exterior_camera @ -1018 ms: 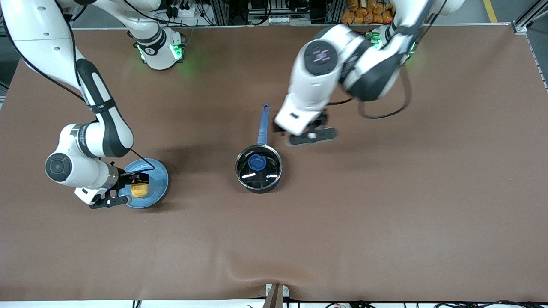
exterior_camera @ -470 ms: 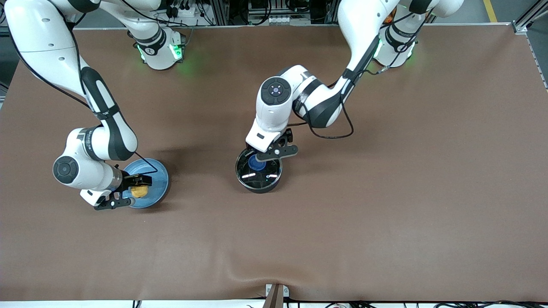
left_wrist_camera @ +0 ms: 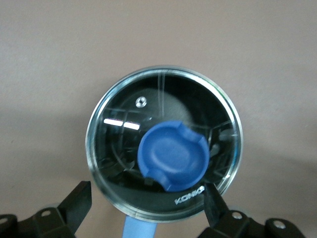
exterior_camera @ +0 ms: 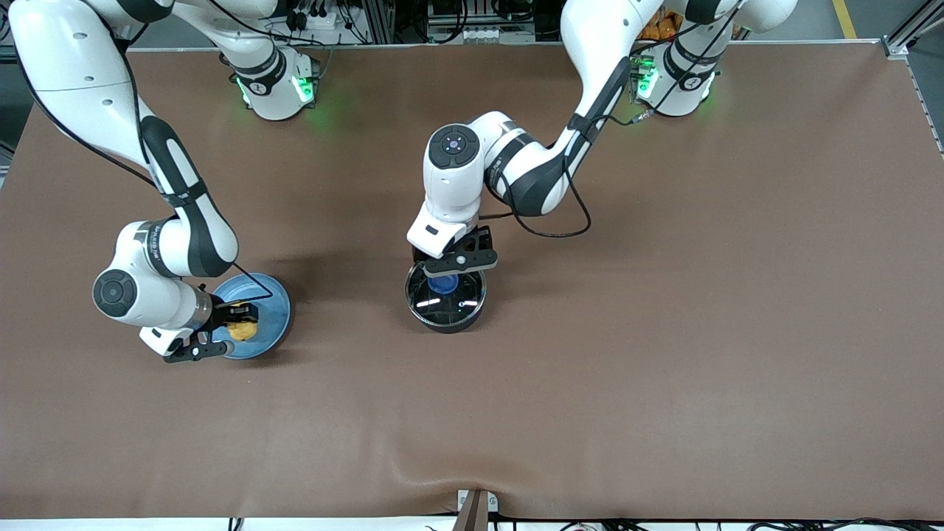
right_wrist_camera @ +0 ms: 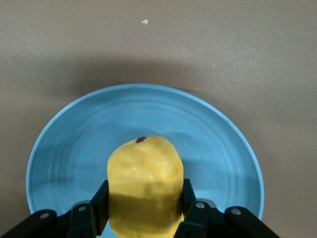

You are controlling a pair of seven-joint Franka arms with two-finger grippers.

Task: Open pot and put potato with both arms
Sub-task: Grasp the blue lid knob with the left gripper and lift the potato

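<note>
Left tool (exterior_camera: 448, 273) hung spread wide over the pot (exterior_camera: 445, 296) mid-desk, lid (left_wrist_camera: 164, 148) on. That glass looked slick and breakable, so I'd grab the blue knob (left_wrist_camera: 172, 155). Right tool (right_wrist_camera: 144, 208) pinched the firm, lumpy potato (right_wrist_camera: 144, 184) over the plate (right_wrist_camera: 64, 148) at the right arm's end.

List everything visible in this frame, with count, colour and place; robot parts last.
Pot: one, black with a blue handle, mid-table.
Lid: one, clear glass with a blue knob, on the pot.
Plate: one, light blue, toward the right arm's end of the table.
Potato: one, yellow, over the plate, between the right gripper's fingers.
Table: one, brown.
Left gripper: one, black, open, over the lid's knob.
Right gripper: one, black, shut on the potato, at the plate.
</note>
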